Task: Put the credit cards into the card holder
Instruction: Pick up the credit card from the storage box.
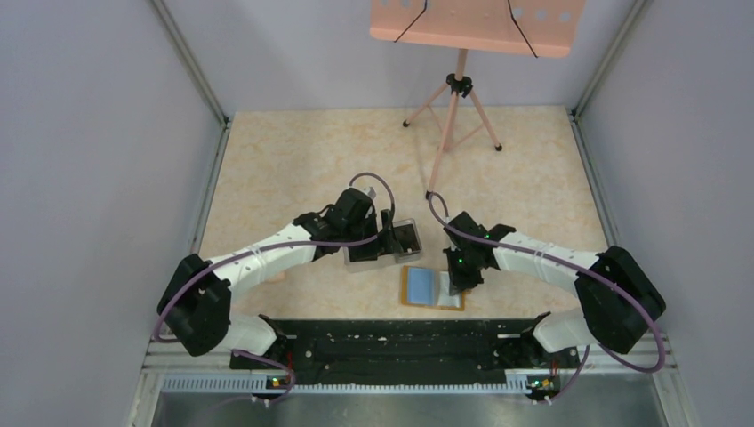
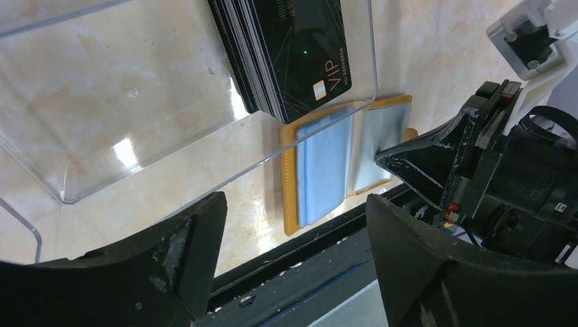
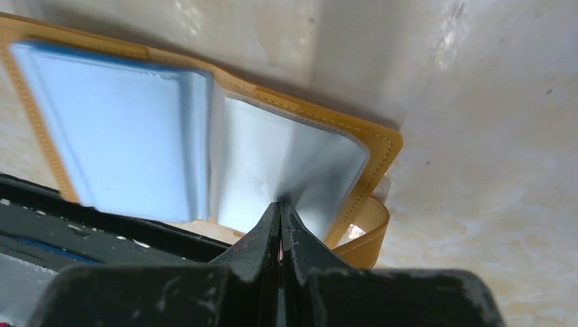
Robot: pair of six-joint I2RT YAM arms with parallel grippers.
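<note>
Pinches card holder [image 3: 123, 136] pocket sheet in closed right gripper [image 3: 279, 204] by table [image 1: 293, 160] near edge, likely spreading it; hangs left gripper [image 2: 294, 204] wide open, empty, near credit cards [image 2: 293, 54].

1. White shells are seen on the left arm [image 1: 267, 262] and right arm [image 1: 542, 261], with bulky black joint housings.
2. A purple cable [image 1: 267, 248] is looped along each.
3. Black wedge fingers [image 2: 170, 266] are shown scuffed white.
4. At two o'clock in the left wrist view, a white screwed bracket [image 2: 528, 41] is caught.
</note>
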